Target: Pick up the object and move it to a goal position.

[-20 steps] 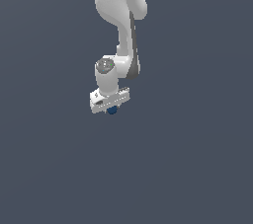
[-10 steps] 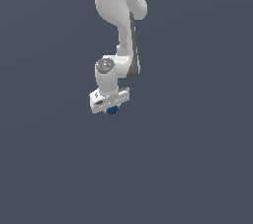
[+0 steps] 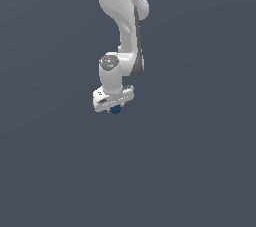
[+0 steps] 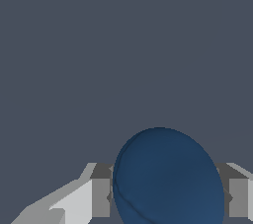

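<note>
A: Where is the ball [image 3: 116, 109]?

B: Between the fingers of the tool [image 3: 114, 108], under the white arm [image 3: 122, 26]. In the exterior view only a small dark blue patch shows below the tool's body; the rest is hidden behind it.

A: Tool state?

B: Clamped on the ball. In the wrist view the ball [image 4: 168, 178] fills the gap, with a grey finger [image 4: 101, 196] pressed against one side and a second finger against the other. The ball's lower part is cut off by the frame edge, but the fingertips are in view.

A: Surroundings?

B: Plain dark grey everywhere. I cannot tell whether it is a table, a floor or just backdrop. The arm's upper part is cut off at the top of the exterior view.
</note>
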Available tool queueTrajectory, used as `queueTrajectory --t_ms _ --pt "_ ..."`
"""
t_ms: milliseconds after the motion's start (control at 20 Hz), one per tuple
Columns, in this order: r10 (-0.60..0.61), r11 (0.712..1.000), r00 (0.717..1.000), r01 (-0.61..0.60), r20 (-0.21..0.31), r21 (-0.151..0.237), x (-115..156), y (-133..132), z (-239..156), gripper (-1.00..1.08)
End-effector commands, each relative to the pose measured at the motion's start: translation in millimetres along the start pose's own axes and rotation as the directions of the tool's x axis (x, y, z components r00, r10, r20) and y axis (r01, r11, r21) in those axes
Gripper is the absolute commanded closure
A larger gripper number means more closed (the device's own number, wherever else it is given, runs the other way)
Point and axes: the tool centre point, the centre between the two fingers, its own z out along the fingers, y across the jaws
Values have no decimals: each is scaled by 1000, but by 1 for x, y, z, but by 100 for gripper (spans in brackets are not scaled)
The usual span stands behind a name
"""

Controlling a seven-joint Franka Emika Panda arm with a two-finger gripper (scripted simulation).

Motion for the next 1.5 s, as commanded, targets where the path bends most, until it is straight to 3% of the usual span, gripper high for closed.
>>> queueTrajectory --t_ms 0,1000,1450 --pt "-1 1000 1000 1 -1 -1 1 -8 -10 108" --pt "-2 1000 1000 2 0 -3 15 -133 -159 108" --pt "-2 1000 1000 2 0 -1 22 -169 -204 108"
